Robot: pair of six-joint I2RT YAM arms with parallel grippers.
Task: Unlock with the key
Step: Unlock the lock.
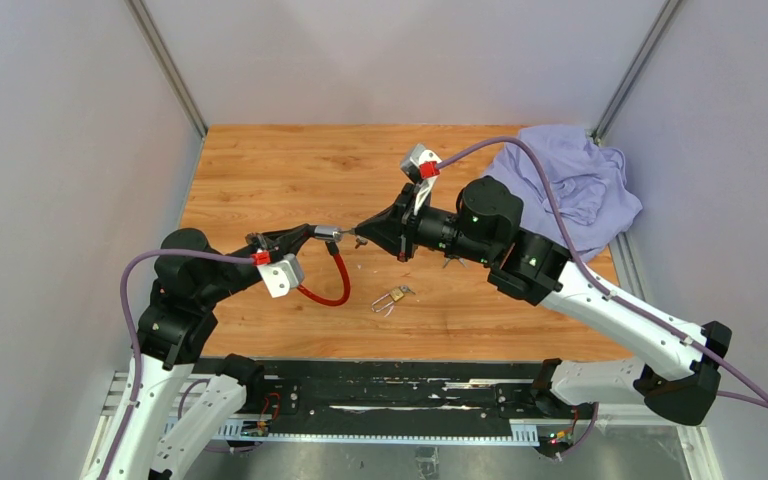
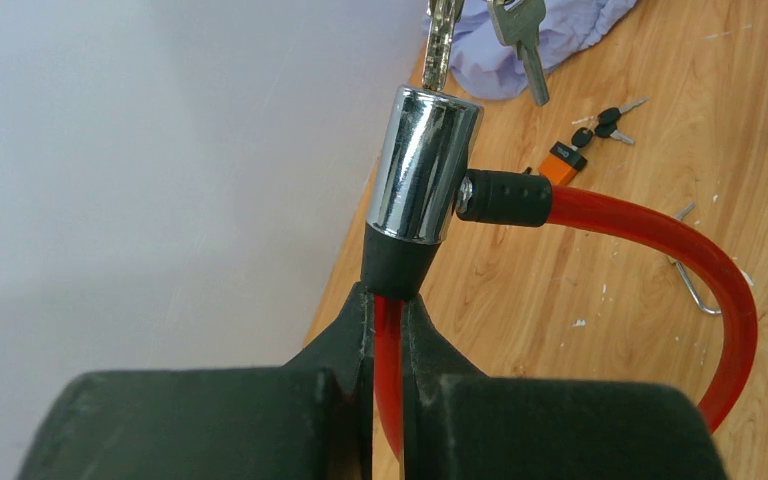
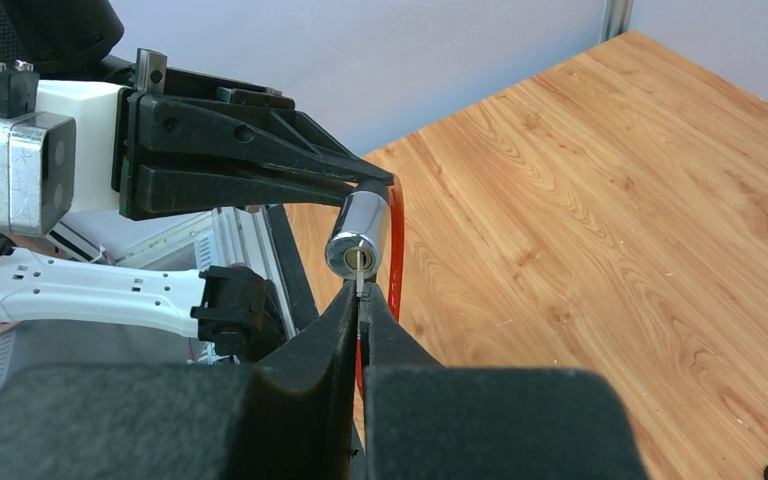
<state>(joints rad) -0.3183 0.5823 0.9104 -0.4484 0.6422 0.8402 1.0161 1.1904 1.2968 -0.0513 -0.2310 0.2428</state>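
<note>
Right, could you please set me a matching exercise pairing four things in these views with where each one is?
Things:
1. chrome lock cylinder
2. key
3. purple cloth
4. small padlock

Places:
A. lying loose on the table, toward its near edge
B. pinched in the right hand, tip at the keyhole
C. bunched at the table's far right corner
D. raised on its red cable, which the left hand grips

Pairs: 1-D, 2-B, 3-C, 4-A.
</note>
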